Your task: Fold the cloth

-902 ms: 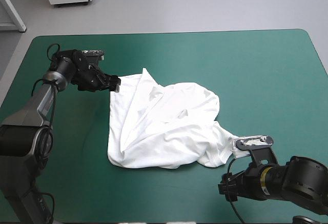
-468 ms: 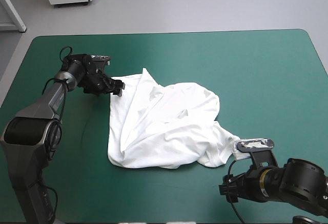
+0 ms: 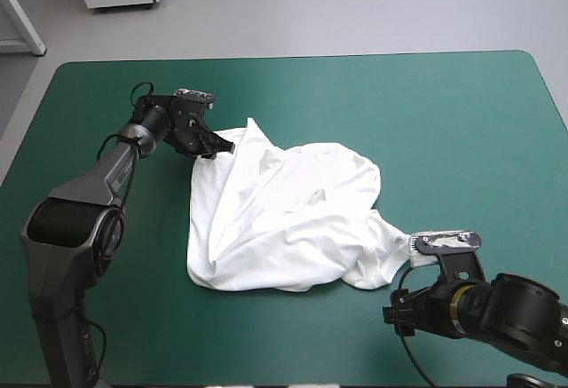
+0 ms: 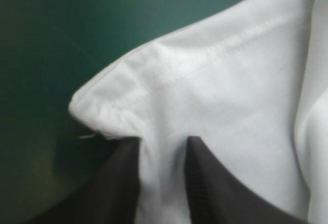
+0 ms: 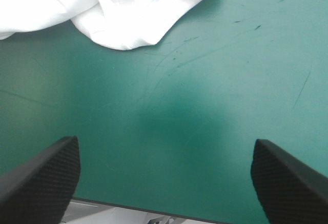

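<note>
The white T-shirt (image 3: 284,219) lies as a crumpled, partly spread heap in the middle of the teal-green cover. My left gripper (image 3: 222,146) is at its far left corner. In the left wrist view the black fingers (image 4: 123,183) stand close together with the hemmed edge of the T-shirt (image 4: 230,90) between them, not yet pinched. My right gripper (image 3: 397,311) is raised near the table's front edge, just off the shirt's near right corner. Its fingers (image 5: 41,178) stand wide apart over bare cover, and the T-shirt's edge (image 5: 102,8) lies ahead of them, apart from them.
Bare teal-green cover (image 3: 461,122) stretches to the right and far side of the shirt, and more lies to its left. The table's front edge (image 5: 128,208) shows just under the right gripper.
The left gripper slid to the right onto the shirt's far left corner and its fingers are closing on the hem. The right gripper has hardly moved.
</note>
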Robot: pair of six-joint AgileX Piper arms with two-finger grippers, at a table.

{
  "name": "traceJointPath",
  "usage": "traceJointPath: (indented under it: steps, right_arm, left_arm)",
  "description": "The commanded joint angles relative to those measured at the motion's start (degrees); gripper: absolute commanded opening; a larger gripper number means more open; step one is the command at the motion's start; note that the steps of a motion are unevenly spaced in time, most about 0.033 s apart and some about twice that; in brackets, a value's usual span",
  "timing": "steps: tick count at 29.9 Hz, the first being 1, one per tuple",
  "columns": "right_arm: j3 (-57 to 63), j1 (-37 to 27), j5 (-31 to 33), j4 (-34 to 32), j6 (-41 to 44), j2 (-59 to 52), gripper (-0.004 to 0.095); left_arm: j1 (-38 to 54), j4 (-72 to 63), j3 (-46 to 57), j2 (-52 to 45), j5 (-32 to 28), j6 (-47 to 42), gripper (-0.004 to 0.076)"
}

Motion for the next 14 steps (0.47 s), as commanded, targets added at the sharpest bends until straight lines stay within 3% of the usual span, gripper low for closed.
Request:
traceJointPath:
  steps: [1,9,14]
  right_arm:
    - [-1.4,-0.3,-1.6,-3.8,0.0,2.8,0.0831]
    - [-1.4,-1.2,-10.2,-7.9,-0.8,15.1,0.0805]
    - [-1.4,-10.3,-18.6,0.4,-10.0,21.4,0.0723]
  left_arm:
    - [-1.1,-4.3,1.1,2.3,5.1,0.1,-0.0005]
    - [-1.1,-4.3,1.0,0.3,4.0,1.4,-0.0009]
    - [-1.1,-2.1,-0.2,-0.7,5.9,1.5,-0.0009]
